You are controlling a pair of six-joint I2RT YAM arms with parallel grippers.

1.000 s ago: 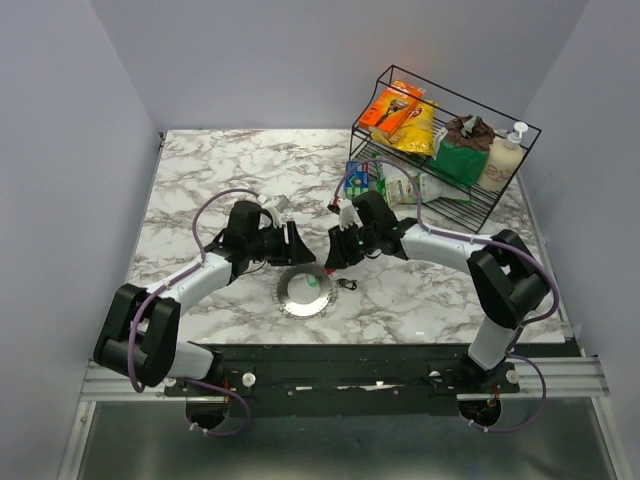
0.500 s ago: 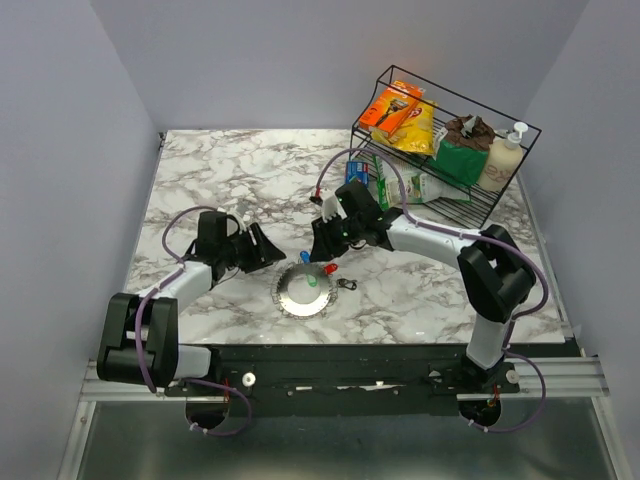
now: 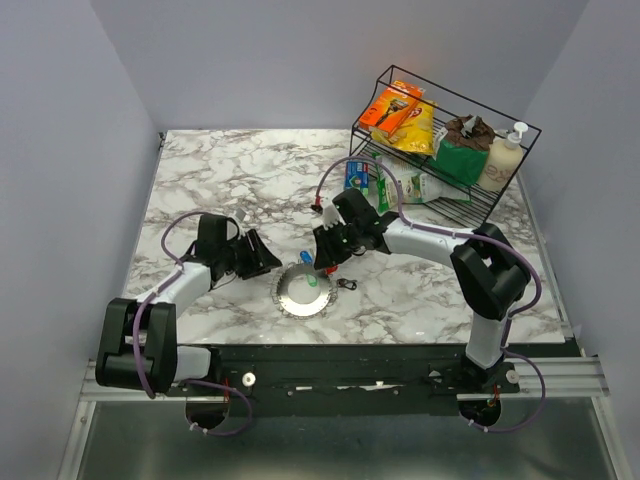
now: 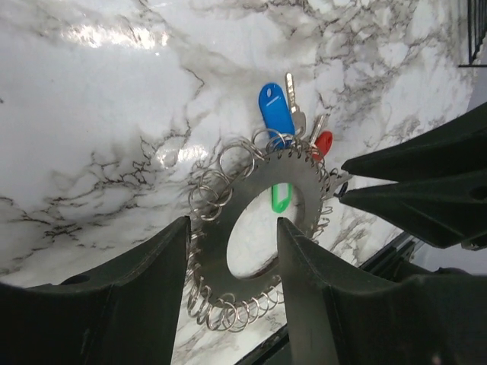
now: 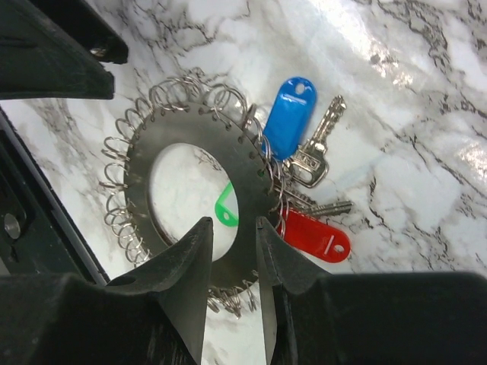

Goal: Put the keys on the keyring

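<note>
The marble table [image 3: 200, 180] is reached over by both arms. The left gripper [image 4: 232, 224] is held open beside the keyring [image 4: 297, 182], and the right gripper [image 5: 232, 224] is parted just above it; nothing is gripped. The keyring, a disc rimmed with wire loops, is laid flat near the table's front middle. The keys [image 5: 319, 144] are bunched at its rim. Threading is judged underway; next, one key must be pinched and fed onto a loop.

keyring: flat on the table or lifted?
Flat. The keyring lies on the marble table; left gripper and right gripper are open, neither gripping it.
</note>
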